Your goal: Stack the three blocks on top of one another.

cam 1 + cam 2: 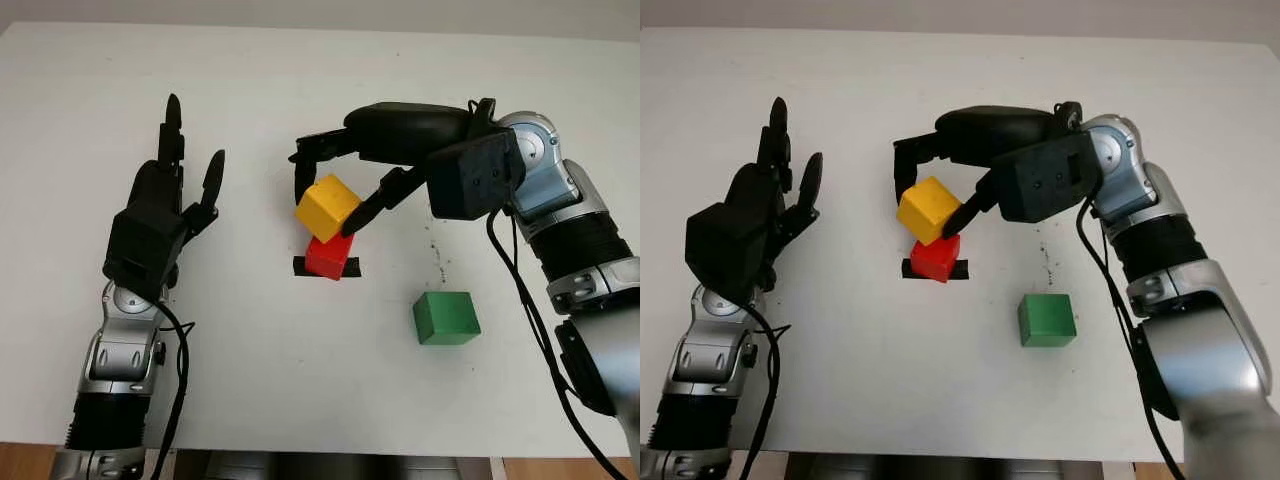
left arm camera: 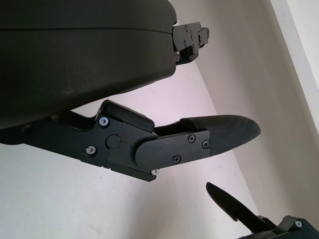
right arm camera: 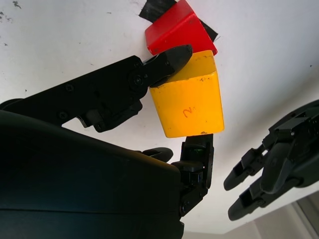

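Observation:
My right hand (image 1: 325,205) is shut on the yellow block (image 1: 327,206), pinching it between a finger on its far side and a thumb on its near side. The yellow block (image 3: 188,102) is tilted and sits on or just above the red block (image 1: 330,255), which stands on a black tape mark (image 1: 298,266) at the table's middle. I cannot tell whether the two blocks touch. The green block (image 1: 446,318) lies alone on the table to the right, nearer me. My left hand (image 1: 165,205) is open, held over the table's left side.
The white table (image 1: 260,350) has a few small dark specks (image 1: 438,262) to the right of the red block. Its front edge runs along the bottom, and a grey wall rises behind its far edge.

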Controlling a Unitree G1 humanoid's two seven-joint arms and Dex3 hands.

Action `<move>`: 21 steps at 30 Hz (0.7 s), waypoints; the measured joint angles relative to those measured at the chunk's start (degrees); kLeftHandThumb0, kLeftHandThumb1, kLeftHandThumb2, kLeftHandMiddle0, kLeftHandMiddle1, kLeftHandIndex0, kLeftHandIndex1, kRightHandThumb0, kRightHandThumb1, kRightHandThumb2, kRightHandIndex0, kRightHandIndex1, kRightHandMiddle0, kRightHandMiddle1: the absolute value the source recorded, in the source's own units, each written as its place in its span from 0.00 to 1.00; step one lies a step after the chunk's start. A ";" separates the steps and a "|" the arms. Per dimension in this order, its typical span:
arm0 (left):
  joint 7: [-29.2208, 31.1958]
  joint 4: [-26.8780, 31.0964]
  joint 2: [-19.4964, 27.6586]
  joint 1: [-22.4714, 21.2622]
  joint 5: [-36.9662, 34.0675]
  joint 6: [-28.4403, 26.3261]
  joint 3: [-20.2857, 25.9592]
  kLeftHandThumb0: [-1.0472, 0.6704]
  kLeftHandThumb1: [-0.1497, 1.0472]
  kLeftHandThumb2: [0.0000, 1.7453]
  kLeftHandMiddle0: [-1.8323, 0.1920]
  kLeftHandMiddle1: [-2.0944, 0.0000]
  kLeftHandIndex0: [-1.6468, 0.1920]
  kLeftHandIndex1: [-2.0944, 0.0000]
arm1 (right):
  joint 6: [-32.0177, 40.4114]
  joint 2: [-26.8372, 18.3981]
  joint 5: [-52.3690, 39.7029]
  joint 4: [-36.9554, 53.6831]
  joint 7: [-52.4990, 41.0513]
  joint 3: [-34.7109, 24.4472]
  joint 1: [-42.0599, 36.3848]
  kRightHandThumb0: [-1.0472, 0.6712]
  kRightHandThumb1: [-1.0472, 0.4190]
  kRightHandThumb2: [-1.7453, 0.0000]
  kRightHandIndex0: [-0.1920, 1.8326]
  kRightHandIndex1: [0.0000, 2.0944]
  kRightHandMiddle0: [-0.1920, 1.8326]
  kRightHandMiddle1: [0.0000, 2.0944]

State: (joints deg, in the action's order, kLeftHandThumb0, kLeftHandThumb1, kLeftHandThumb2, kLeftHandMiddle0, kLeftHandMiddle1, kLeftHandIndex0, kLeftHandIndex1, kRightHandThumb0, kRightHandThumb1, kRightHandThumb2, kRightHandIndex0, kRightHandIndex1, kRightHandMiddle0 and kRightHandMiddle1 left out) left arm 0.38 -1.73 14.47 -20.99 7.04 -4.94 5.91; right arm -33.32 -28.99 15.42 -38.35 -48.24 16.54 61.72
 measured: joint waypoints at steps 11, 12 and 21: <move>-0.46 0.00 -0.14 0.05 0.07 1.25 -0.37 0.11 1.00 0.36 1.00 0.99 1.00 0.98 | -1.36 -0.77 0.52 -1.14 -1.83 0.34 1.80 0.35 0.07 0.97 0.28 0.03 0.31 0.71; -0.45 0.00 -0.14 0.05 0.06 1.26 -0.37 0.11 1.00 0.36 1.00 0.99 1.00 0.98 | -1.40 -0.77 0.55 -1.34 -1.97 0.40 2.01 0.35 0.07 0.97 0.27 0.03 0.31 0.71; -0.38 0.00 -0.14 0.45 -0.07 1.31 -0.38 0.12 1.00 0.37 1.00 0.99 1.00 0.99 | -0.77 -0.77 0.60 -1.55 -3.48 0.73 2.24 0.37 0.06 0.97 0.27 0.02 0.32 0.69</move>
State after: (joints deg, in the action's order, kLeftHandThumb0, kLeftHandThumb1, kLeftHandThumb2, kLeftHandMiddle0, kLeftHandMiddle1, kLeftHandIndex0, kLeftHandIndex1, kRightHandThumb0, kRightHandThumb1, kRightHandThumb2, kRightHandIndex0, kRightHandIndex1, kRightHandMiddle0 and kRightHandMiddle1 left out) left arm 0.00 -1.73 14.32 -20.54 6.98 -3.64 5.53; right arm -34.10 -29.76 16.02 -39.89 -51.72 17.28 63.96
